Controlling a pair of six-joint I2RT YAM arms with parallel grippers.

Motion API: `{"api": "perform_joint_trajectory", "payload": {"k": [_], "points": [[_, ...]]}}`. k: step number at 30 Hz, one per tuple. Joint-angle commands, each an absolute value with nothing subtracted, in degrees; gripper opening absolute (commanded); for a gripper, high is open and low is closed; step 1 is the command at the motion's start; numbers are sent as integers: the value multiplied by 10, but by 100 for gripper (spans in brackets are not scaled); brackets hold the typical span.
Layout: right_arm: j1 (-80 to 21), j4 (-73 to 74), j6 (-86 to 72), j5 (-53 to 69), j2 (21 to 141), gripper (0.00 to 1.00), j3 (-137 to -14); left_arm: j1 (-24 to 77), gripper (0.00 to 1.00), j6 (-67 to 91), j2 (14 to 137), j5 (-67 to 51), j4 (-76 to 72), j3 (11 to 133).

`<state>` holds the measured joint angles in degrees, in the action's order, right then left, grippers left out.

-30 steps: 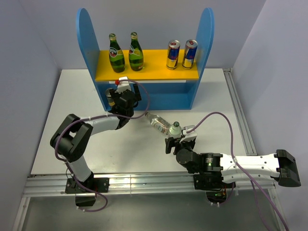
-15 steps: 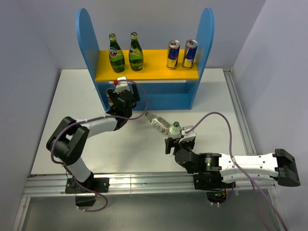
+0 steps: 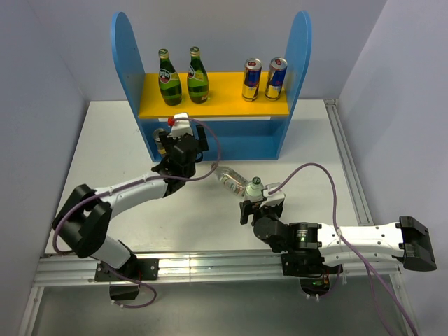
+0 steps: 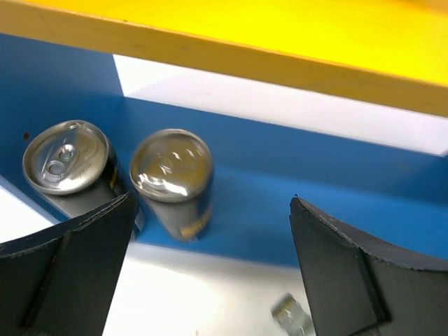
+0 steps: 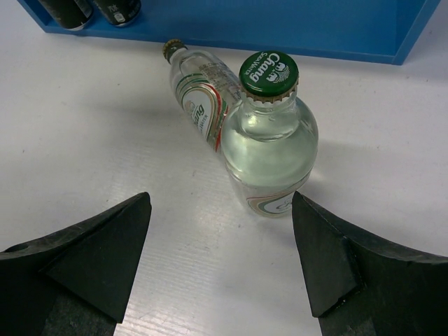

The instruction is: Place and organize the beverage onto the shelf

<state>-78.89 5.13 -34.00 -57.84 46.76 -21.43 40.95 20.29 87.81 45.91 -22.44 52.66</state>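
**Left tool** [image 4: 210, 269]: fingers spread, holding nothing, and facing the lower level of the shelf [image 3: 124, 49]. There, one dark can [image 4: 66, 166] and a second dark can [image 4: 173, 180] stood side by side near the left end.

**Right tool** [image 5: 220, 266]: likewise spread and empty, low over the worktop [image 3: 315, 140]. Before it stood an upright clear bottle [image 5: 269, 143] with a green cap. A fallen clear bottle [image 5: 198, 89] lay just behind, its neck toward the shelf.

**Yellow board** [image 3: 224, 92]: carried the left green bottle [image 3: 169, 78] and the right green bottle [image 3: 198, 75], with two blue-and-silver cans [image 3: 251, 80] to their right.
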Motion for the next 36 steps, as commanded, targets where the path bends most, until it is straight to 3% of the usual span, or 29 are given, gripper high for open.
{"api": "perform_joint_trajectory", "payload": {"k": [1, 5, 10, 16, 24, 36], "points": [[-793, 40, -342, -597, 465, 88, -236, 446, 98, 256, 824, 494, -125, 572], [-794, 38, -341, -594, 460, 88, -233, 492, 97, 341, 800, 519, 22, 619], [-794, 38, -340, -594, 459, 88, -233, 503, 97, 485, 803, 383, 145, 664], [-793, 40, -341, -592, 442, 88, -229, 507, 96, 657, 885, 315, 269, 739], [-793, 41, -345, -593, 421, 88, -220, 513, 97, 840, 950, 282, 316, 773], [-794, 68, -377, -607, 335, 87, -196, 541, 97, 940, 1061, 263, 356, 807]]}}
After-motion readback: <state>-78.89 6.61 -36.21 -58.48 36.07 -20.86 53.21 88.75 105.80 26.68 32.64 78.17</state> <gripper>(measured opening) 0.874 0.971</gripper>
